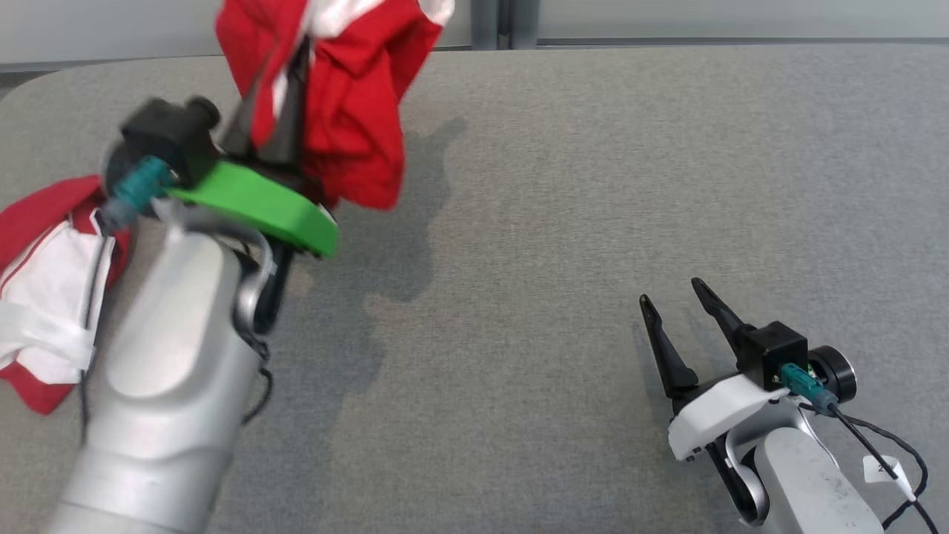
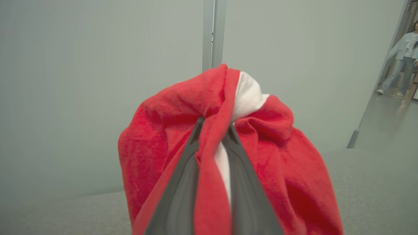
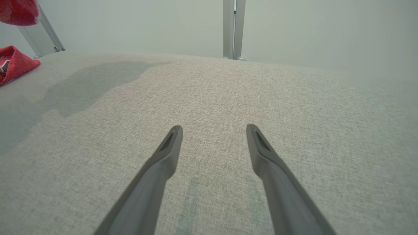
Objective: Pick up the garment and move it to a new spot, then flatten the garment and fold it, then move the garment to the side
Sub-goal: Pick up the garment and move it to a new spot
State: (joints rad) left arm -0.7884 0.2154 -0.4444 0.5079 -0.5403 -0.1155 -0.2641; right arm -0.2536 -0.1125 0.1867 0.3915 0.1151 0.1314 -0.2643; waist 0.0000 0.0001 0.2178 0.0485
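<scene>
The left claw (image 2: 214,123) is pinched shut on a bunched fold of the red-and-white garment (image 1: 356,111), which drapes around it, held clear of the grey table (image 1: 563,222) — more such cloth (image 1: 44,297) lies behind its wrist. The right claw (image 1: 671,290), wide and empty, sits well apart — the carry looks like the left arm's.
</scene>
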